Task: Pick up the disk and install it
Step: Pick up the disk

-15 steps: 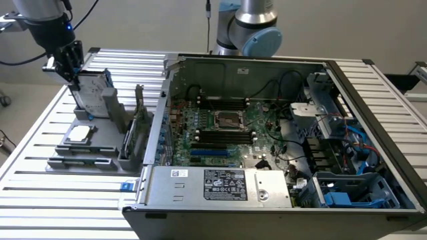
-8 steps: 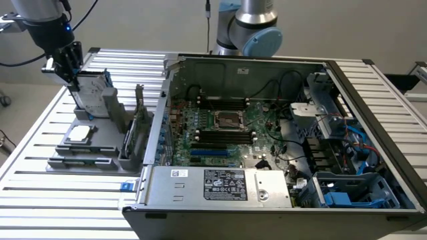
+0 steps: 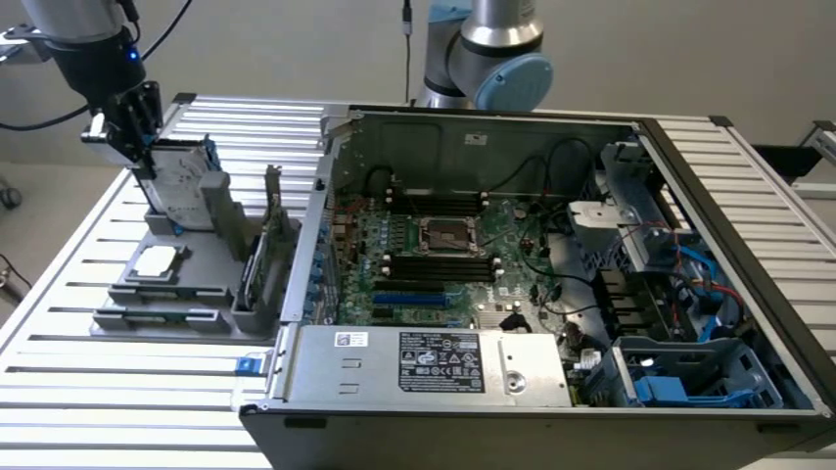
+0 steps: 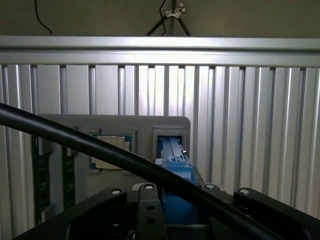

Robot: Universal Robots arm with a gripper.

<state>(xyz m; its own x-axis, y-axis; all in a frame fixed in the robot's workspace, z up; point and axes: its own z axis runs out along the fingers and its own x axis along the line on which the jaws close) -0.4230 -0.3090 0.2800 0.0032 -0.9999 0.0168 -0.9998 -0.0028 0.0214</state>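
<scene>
The disk [image 3: 186, 186], silver-grey with a blue carrier, stands upright in a slot of the grey holder [image 3: 170, 289] on the exterior view's left. My gripper [image 3: 141, 155] is closed on the disk's top edge. In the wrist view the blue carrier of the disk [image 4: 173, 154] runs straight down from the gripper's black body [image 4: 165, 210] into the holder's slot [image 4: 172, 125]. A black cable [image 4: 100, 146] crosses in front.
A small square silver chip [image 3: 157, 259] [image 4: 111, 150] lies on the holder beside the disk. The open computer case [image 3: 523, 255] stands to the exterior view's right, with a grey labelled box [image 3: 432, 364] and a blue drive bay [image 3: 686, 377] at its front corner. Slatted aluminium table [image 3: 78, 392] all round.
</scene>
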